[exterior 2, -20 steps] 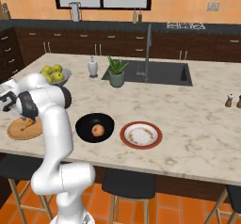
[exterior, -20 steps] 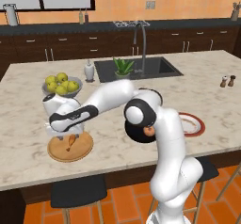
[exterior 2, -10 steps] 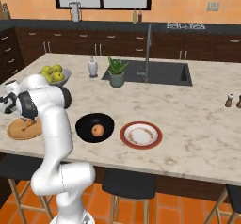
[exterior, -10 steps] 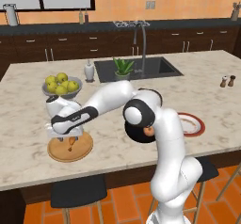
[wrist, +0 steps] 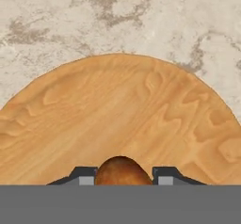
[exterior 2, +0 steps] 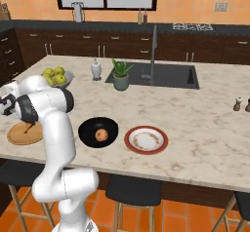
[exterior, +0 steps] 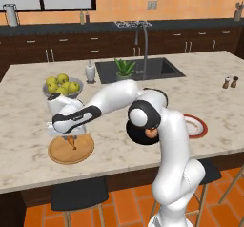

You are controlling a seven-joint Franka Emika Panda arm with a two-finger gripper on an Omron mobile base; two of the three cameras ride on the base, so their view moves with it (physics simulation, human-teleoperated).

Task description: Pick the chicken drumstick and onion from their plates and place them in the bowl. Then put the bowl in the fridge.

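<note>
My gripper (exterior: 71, 136) hangs low over the light-wood disc (exterior: 59, 152) at the counter's left front. In the hand view the golden-brown chicken drumstick (wrist: 120, 170) fills the gap between the two dark fingertips, with the disc (wrist: 117, 115) close beneath it. The gripper (wrist: 121, 178) is shut on the drumstick (exterior: 71, 141). The orange-brown onion (exterior 2: 101, 135) lies inside the glossy black bowl (exterior 2: 88, 128), which the arm partly covers in the left base view. Right of the bowl sits the white plate with the red-brown rim (exterior 2: 146, 150), bare. The fridge is out of view.
A grey footed fruit bowl of yellow-green apples (exterior: 62, 84) stands just behind the disc. Further back are a white bottle (exterior: 89, 72), a potted plant (exterior: 125, 68) and the sink (exterior: 157, 68). Two shakers (exterior: 229, 82) stand far right. Stools line the counter's front edge.
The hand has stayed over the wooden disc with barely any shift. The drumstick remains between the fingers.
</note>
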